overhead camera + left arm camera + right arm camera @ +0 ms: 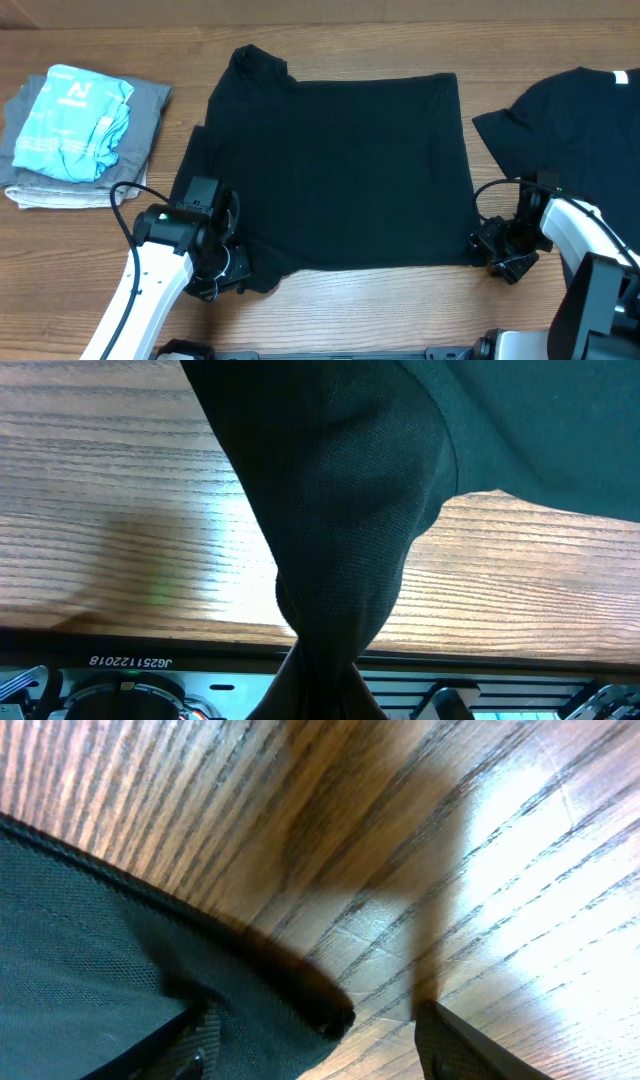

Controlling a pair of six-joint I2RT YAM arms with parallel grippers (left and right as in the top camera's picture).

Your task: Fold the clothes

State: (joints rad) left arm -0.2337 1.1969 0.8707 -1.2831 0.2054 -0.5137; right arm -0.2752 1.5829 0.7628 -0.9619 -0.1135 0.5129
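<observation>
A black T-shirt (330, 170) lies spread across the middle of the table, one sleeve up at the back left. My left gripper (215, 265) is at its near left corner, shut on a bunch of the fabric. In the left wrist view that black fabric (340, 540) narrows down into the jaws, which it hides. My right gripper (500, 252) sits at the shirt's near right corner, open. In the right wrist view the hem corner (290, 1005) lies loose on the wood between the two fingers (460, 1050), passing under the left one.
A second black shirt (580, 120) with a white neck label lies at the back right. A stack of folded clothes (80, 130), light blue on grey, sits at the far left. Bare wood runs along the table's near edge (150, 540).
</observation>
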